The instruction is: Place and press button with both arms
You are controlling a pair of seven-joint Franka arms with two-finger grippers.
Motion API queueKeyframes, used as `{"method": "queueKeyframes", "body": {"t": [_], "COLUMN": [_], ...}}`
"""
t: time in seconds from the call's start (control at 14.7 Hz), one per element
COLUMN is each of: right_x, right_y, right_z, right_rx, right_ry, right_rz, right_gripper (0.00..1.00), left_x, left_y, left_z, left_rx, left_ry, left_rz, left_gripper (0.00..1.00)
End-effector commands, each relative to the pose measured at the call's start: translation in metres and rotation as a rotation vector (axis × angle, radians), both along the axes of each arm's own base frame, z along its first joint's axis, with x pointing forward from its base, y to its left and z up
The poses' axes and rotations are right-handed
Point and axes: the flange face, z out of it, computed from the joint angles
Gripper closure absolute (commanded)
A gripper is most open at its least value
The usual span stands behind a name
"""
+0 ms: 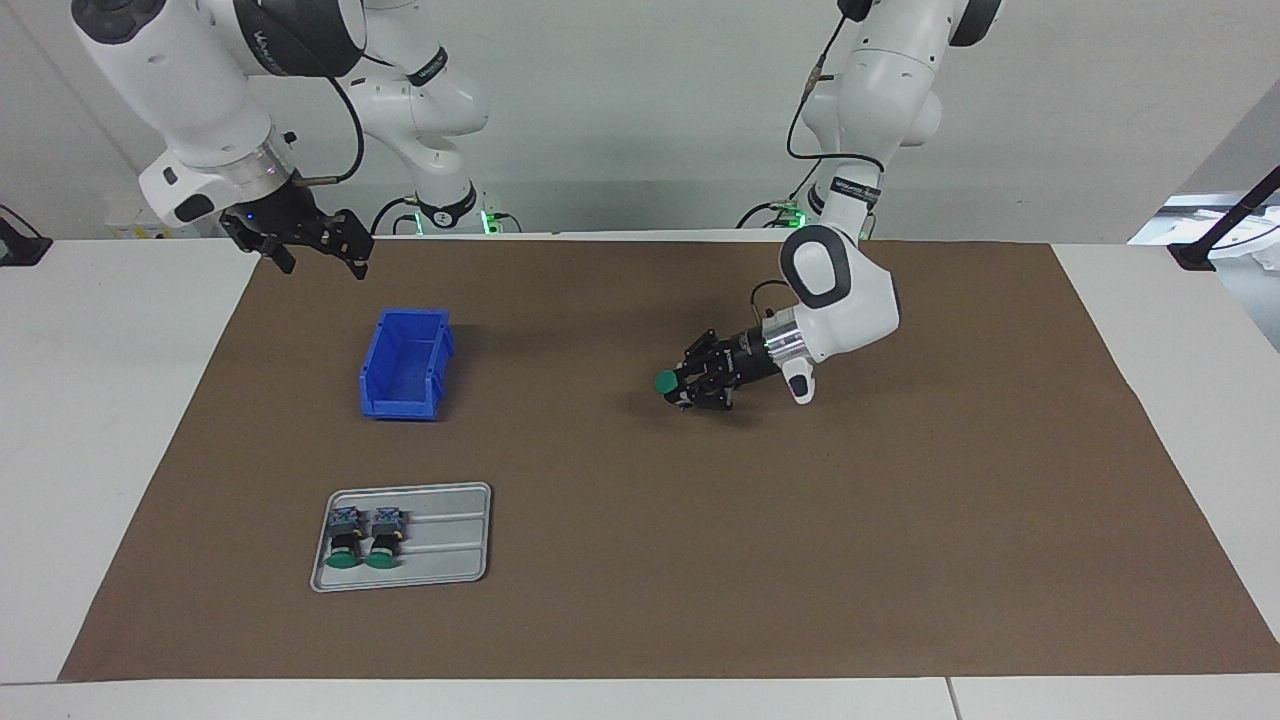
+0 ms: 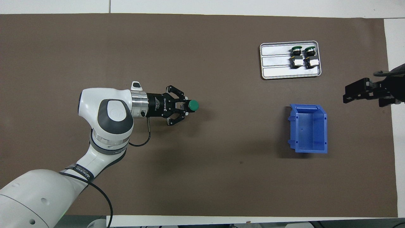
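Observation:
My left gripper (image 1: pixel 683 386) (image 2: pixel 186 107) lies low over the middle of the brown mat, shut on a button (image 1: pixel 666 382) (image 2: pixel 192 105) whose green cap points sideways toward the right arm's end. The button's body is mostly hidden between the fingers. Two more buttons (image 1: pixel 363 537) (image 2: pixel 303 57) lie side by side in a grey tray (image 1: pixel 450 540) (image 2: pixel 275 63). My right gripper (image 1: pixel 310 243) (image 2: pixel 356 91) hangs open and empty in the air at the mat's edge, over the right arm's end of the table, where that arm waits.
A blue open bin (image 1: pixel 405 363) (image 2: pixel 308 128) stands on the mat, nearer to the robots than the tray. The brown mat (image 1: pixel 800 550) (image 2: pixel 221 177) covers most of the white table.

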Motion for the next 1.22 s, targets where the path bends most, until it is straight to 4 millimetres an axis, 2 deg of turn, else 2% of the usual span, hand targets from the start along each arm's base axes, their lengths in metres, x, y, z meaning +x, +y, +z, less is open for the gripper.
{"method": "queueKeyframes", "body": {"t": [0.0,0.27,0.54,0.68,1.15], "right_x": [-0.008,-0.008,-0.008,-0.008,-0.008], "right_y": [-0.001,-0.001,-0.001,-0.001,-0.001], "right_z": [0.001,0.001,0.001,0.001,0.001], "right_rx": [0.008,0.008,0.008,0.008,0.008], "right_ry": [0.003,0.003,0.003,0.003,0.003], "right_rz": [0.018,0.018,0.018,0.018,0.018], "right_gripper": [0.02,0.02,0.02,0.02,0.02], "left_x": [-0.010,-0.021,-0.032,-0.043,-0.052], "left_y": [0.008,0.014,0.020,0.021,0.021], "left_z": [-0.002,-0.012,-0.020,-0.031,-0.046], "left_rx": [-0.047,-0.097,-0.184,-0.226,-0.283], "left_ry": [0.008,0.019,-0.049,-0.066,-0.132], "left_rz": [0.015,0.021,-0.007,0.025,0.044], "left_gripper": [0.85,0.86,0.87,0.87,0.87]}}
